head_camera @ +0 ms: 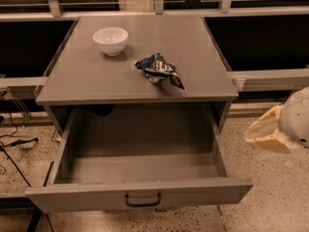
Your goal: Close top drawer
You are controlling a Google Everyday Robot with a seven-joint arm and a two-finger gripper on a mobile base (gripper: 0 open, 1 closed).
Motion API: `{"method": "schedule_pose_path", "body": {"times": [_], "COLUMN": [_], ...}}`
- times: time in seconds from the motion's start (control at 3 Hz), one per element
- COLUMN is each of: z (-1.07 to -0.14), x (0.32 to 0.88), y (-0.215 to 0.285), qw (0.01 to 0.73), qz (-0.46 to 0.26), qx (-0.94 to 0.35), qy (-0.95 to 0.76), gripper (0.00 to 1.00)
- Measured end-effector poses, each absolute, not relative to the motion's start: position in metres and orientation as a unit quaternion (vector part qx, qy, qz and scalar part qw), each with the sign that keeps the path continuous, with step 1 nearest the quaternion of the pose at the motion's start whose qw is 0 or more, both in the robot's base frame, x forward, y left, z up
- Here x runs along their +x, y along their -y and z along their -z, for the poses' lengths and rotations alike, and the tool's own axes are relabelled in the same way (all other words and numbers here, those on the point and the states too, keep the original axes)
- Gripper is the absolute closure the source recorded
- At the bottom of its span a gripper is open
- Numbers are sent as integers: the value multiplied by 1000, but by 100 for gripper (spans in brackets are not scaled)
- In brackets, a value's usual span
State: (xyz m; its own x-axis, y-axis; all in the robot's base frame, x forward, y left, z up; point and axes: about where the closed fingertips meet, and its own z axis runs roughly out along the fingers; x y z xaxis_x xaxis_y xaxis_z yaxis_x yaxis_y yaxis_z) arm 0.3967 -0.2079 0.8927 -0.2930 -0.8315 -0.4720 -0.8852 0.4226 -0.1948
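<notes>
The tool [264, 135] hangs right of the pulled-out top drawer [140, 197]; only floor [273, 195] lies between them.

The claw [264, 135] hangs right of the top drawer [193, 193].
</notes>
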Motion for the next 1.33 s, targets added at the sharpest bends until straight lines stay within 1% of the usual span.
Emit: {"method": "schedule_pose_path", "body": {"times": [0.67,1.0,1.33], "z": [-829,-835,-834], "x": [361,359,359], "y": [199,191,192], "qw": [325,351,348], "qz": [-134,-143,-141], "qx": [-507,-518,-521], "qy": [-787,-767,-767], "gripper": [100,100,100]}}
